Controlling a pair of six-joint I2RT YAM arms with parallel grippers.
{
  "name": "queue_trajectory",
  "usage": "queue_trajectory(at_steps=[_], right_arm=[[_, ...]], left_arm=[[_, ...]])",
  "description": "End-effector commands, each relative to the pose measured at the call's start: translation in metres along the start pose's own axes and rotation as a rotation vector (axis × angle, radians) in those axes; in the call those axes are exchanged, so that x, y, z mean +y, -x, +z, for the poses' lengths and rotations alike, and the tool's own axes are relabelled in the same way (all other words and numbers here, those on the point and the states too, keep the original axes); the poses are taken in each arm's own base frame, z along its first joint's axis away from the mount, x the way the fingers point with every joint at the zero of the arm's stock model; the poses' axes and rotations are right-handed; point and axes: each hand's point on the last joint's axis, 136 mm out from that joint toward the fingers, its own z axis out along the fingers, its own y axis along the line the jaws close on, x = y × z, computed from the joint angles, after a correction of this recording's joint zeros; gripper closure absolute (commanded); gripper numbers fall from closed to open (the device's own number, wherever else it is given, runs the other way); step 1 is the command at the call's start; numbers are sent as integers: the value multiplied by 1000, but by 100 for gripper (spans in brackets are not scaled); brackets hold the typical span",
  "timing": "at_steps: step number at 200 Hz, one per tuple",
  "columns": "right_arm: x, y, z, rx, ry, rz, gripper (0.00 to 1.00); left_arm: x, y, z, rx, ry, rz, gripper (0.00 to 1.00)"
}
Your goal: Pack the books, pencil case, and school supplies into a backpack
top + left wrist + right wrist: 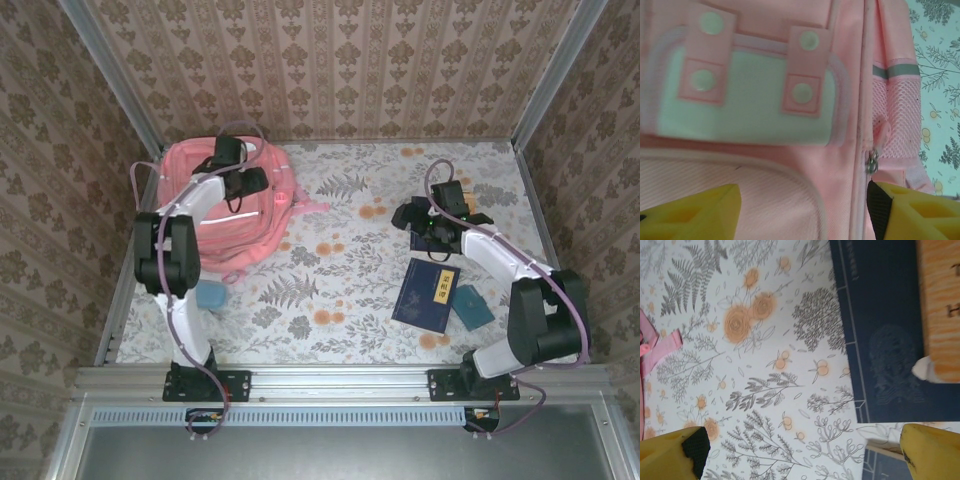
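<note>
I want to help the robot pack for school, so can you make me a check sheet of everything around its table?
Surface: table under a flowery cloth.
Job's things: pink backpack lying back left; navy book front right with a teal square beside it; a small teal thing front left; orange booklet lying on a second navy book.
Clutter: nothing seen.
Grippers: left gripper open, close over the backpack by its zip pull; right gripper open above the cloth beside the books.
Cables: purple cable looping along each arm.
Surroundings: patterned walls; metal rail in front.
</note>
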Motion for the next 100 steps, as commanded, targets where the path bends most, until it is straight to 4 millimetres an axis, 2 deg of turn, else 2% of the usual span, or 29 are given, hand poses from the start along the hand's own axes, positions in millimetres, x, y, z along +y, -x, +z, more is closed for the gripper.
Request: queue_trajectory(at_steps=[1,20,43,79,84,87,100], right_arm=[[13,-10,5,66,35,23,0],[13,-16,11,85,31,31,0],[15,-22,13,100,32,48,0],[10,-24,8,85,6,84,1],[8,-24,7,78,-1,91,0],[7,-23,6,74,-5,94,0],[3,-23,2,55,-22,106,0]], left_arm=[[-12,-9,12,66,21,-4,35],[-22,-27,28,127,18,29,40],[-42,-61,39,203,-8,84,42],[-84,-129,41,316,-74,207,45],[-84,-135,41,328,-74,212,45],[-95,-147,39,341,-86,239,45],[-112,-173,34,375,-117,293,45]])
